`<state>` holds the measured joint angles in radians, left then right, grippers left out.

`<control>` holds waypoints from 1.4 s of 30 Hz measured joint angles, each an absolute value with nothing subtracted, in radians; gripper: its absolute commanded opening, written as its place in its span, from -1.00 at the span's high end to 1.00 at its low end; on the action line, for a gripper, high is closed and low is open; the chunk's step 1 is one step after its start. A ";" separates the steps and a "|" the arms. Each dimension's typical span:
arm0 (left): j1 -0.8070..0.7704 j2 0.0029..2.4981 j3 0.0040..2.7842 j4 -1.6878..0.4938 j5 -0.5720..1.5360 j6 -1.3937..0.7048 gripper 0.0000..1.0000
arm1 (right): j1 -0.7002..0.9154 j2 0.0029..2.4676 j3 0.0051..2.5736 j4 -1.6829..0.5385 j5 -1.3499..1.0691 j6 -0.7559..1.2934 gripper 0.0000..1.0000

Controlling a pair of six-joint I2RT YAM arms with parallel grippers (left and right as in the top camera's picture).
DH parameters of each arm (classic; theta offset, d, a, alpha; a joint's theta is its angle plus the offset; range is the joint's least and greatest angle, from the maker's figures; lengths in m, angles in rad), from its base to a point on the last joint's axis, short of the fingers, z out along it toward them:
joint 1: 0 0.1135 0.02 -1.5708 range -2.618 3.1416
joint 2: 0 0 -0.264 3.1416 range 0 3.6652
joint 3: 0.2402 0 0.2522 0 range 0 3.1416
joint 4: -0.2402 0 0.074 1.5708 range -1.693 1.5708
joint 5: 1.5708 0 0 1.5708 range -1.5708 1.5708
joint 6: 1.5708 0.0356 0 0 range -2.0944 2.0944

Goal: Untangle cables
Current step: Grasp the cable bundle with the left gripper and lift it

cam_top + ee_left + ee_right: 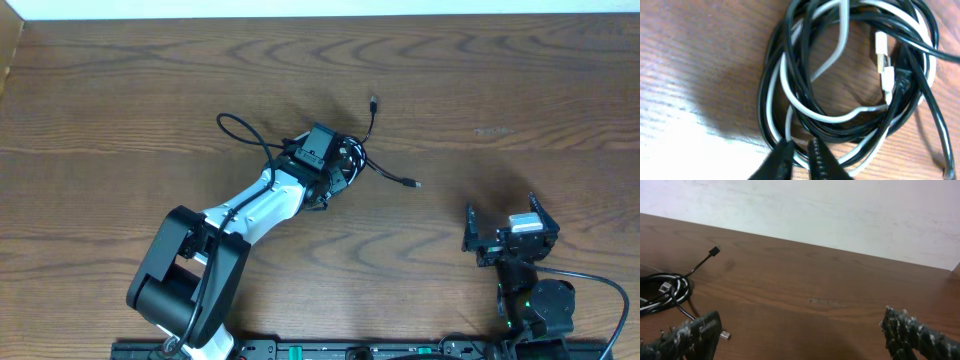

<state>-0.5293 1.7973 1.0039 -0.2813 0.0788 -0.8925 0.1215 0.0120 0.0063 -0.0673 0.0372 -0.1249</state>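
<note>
1. Pinched almost shut, the left gripper (800,159) is seen clamped on strands at the near rim of the cables (850,75).
2. White and black coils are spread away beyond its fingertips, lying on the table (150,80).
3. One plug tail (412,184) is trailed toward the right gripper (505,235), which is held wide, empty and well apart; the left arm is judged nearer.

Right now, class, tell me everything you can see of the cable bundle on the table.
The cable bundle is two thin, glossy cords, a white cord and a black cord. They are coiled together in loose overlapping loops, lying flat on the wooden table. A white plug sits inside the coil, and loose ends trail outward. The left gripper pinches strands at the coil's edge.
</note>
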 measured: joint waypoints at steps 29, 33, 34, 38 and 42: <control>-0.719 1.506 1.005 -0.476 0.142 -0.261 -0.12 | 0.121 0.342 0.294 -0.357 -0.196 0.008 -0.98; -0.696 1.506 1.005 -0.488 0.013 -0.264 -0.48 | 0.121 0.491 0.426 -0.490 -0.199 -0.002 -0.99; -0.682 1.506 1.005 -0.475 -0.014 -0.268 -0.58 | 0.121 0.527 0.460 -0.541 -0.200 -0.013 -0.99; -0.615 1.506 1.005 -0.414 -0.076 -0.263 -0.77 | 0.121 0.634 0.542 -0.588 -0.207 -0.057 -0.98; -0.548 1.507 1.005 -0.392 -0.082 -0.231 -0.87 | 0.121 0.661 0.577 -0.588 -0.254 -0.062 -0.99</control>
<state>-0.5480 1.5066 1.0054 -0.3916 -0.0822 -0.2306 0.1211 0.6609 0.5770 -0.5880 -0.2539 -0.0620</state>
